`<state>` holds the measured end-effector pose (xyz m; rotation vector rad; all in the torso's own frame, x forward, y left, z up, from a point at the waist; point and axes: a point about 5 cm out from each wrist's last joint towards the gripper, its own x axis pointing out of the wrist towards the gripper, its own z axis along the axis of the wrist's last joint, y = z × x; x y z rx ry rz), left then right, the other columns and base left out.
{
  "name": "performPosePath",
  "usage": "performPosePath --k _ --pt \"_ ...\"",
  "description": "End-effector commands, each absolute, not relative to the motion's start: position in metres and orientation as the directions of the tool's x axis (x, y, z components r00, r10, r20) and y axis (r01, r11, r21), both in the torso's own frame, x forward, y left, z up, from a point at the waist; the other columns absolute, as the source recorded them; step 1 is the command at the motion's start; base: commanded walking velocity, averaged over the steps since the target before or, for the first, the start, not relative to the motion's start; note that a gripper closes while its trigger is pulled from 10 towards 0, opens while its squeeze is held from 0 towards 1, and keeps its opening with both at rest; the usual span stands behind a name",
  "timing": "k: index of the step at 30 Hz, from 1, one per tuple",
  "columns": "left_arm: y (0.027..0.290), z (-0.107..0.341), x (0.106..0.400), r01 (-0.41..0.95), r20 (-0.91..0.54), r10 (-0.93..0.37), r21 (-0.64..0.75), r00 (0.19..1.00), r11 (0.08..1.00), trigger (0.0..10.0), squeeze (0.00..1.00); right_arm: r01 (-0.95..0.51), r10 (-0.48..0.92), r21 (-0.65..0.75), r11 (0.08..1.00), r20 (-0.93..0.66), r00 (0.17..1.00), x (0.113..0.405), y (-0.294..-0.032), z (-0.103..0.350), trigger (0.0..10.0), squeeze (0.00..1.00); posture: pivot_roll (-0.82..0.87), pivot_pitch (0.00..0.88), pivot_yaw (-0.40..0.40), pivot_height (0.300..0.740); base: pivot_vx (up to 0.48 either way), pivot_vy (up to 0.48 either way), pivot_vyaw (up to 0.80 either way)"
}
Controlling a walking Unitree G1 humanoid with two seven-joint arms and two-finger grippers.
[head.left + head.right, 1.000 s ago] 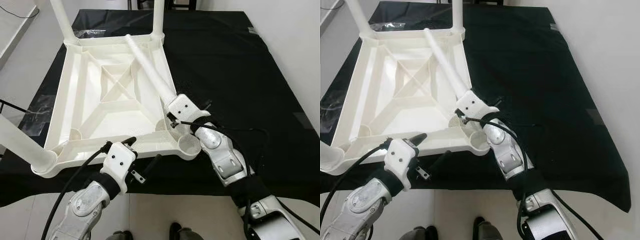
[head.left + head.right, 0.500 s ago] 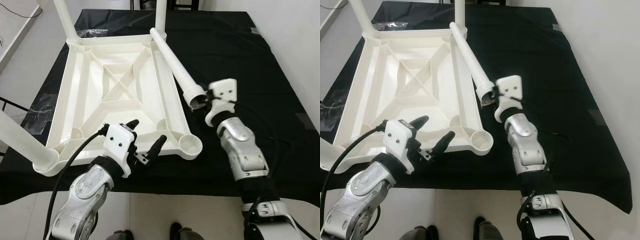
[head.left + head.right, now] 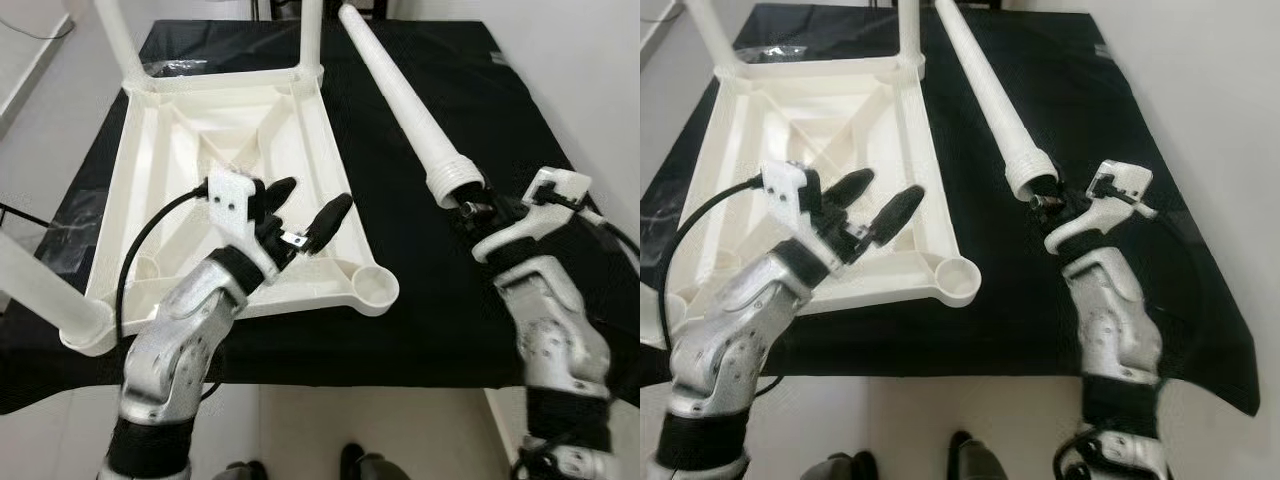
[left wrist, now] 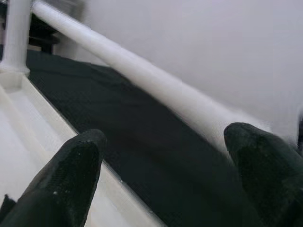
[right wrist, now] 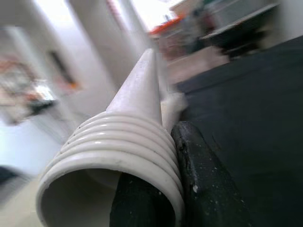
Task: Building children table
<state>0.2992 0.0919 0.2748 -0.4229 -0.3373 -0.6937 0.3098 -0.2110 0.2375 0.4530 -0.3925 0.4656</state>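
A white plastic children's table [image 3: 175, 190] lies upside down on the black cloth, with three legs standing in its corner sockets. The near right socket [image 3: 378, 286] holds no leg. My right gripper [image 3: 468, 208] is shut on the threaded end of a loose white table leg [image 3: 400, 95]. The leg is lifted off the table and points up and away over the cloth. In the right wrist view the leg's ribbed open end [image 5: 113, 165] fills the foreground against one black finger [image 5: 208, 184]. My left gripper [image 3: 305, 212] is open above the table's near right part, holding nothing.
The black cloth [image 3: 460, 110] covers a work surface, with bare cloth to the right of the white table. A clear plastic bag [image 3: 180, 67] lies at the far left. The surface's near edge runs just below the white table, above the floor.
My right gripper has lifted the leg's threaded end up and rightward, away from the table. My left gripper has risen from the near edge to above the table's underside.
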Motion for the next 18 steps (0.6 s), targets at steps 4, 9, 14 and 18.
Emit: performPosePath --k 4,9,14,18 --pt "0.096 0.286 0.31 0.702 0.467 -0.525 -0.456 0.712 0.546 10.0 0.0 -0.624 0.374 0.341 0.703 0.569 0.732 0.29 -0.223 0.249 0.0 0.0 -0.01 0.215 -0.036 0.74 0.0 0.0 0.0" --pt "0.093 0.297 0.331 0.691 0.464 -0.53 -0.605 0.71 0.395 10.0 0.0 -0.698 0.441 0.3 0.651 0.598 0.669 0.275 -0.22 0.252 0.0 0.0 -0.02 0.207 -0.024 0.74 0.0 0.0 0.0" --pt "0.089 0.306 0.335 0.719 0.503 -0.557 -0.637 0.661 0.278 10.0 0.0 -0.762 0.527 0.248 0.598 0.595 0.607 0.264 -0.213 0.252 0.0 0.0 -0.03 0.203 -0.021 0.74 0.0 0.0 0.0" --pt "0.088 0.326 0.326 0.801 0.619 -0.586 -0.592 0.522 0.089 10.0 0.0 -0.804 0.589 0.227 0.55 0.576 0.566 0.258 -0.206 0.249 0.0 0.0 -0.02 0.2 -0.02 0.74 0.0 0.0 0.0"
